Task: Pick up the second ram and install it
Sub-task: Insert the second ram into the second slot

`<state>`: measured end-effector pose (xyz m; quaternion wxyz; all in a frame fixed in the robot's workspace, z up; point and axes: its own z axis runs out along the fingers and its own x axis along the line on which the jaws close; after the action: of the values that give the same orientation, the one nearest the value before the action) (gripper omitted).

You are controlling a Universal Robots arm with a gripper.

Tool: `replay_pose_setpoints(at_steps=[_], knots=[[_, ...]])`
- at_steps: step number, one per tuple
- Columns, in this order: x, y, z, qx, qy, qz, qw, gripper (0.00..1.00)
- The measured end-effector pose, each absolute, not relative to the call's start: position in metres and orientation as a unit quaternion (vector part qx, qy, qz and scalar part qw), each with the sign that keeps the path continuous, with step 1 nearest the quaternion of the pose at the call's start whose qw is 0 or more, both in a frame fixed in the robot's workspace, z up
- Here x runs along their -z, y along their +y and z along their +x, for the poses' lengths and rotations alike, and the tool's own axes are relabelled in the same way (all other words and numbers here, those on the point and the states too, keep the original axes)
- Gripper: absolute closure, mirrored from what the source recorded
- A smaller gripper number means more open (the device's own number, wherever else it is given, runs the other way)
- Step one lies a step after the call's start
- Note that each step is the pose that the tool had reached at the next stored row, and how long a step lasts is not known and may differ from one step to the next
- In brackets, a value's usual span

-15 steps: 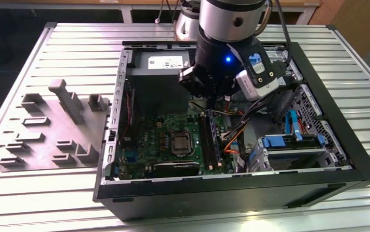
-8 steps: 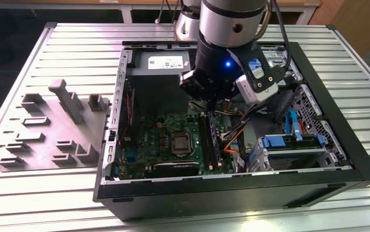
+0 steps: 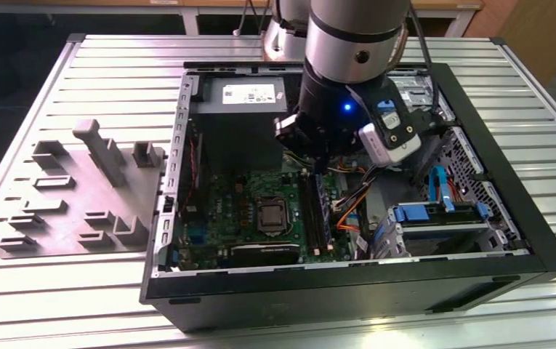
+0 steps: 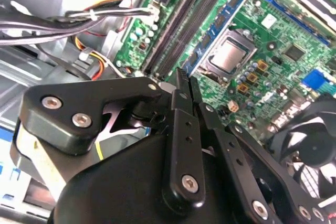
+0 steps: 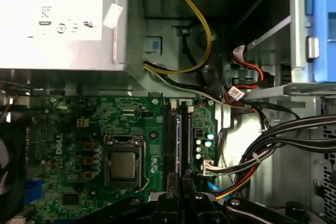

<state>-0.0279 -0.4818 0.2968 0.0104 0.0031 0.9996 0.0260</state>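
Claw (image 4: 182, 77) was closed, fingers (image 4: 177, 108) together, nothing between. Blue-green second ram (image 4: 223, 22) stood on motherboard (image 4: 273, 40) beside CPU socket (image 4: 229, 56), my tips near its end. Judged pick-up done, seating in hand; that called for straight, even downward press.

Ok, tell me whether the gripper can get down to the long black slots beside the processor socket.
Probably yes. The gripper hangs inside the open case just above the long black slots; the cable bundle lies off to one side, and nothing crosses the gap between.
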Motion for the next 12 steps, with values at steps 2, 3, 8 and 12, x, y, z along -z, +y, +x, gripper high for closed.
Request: replay_pose_setpoints(at_steps=[2, 3, 8, 12], knots=[[-0.294, -0.483, -0.026, -0.026, 1.000, 0.003, 0.010, 0.87], [-0.292, -0.483, -0.026, -0.026, 1.000, 0.003, 0.010, 0.87], [-0.283, -0.487, -0.026, -0.026, 1.000, 0.004, 0.010, 0.87], [-0.276, -0.488, -0.026, -0.026, 1.000, 0.004, 0.010, 0.87]])
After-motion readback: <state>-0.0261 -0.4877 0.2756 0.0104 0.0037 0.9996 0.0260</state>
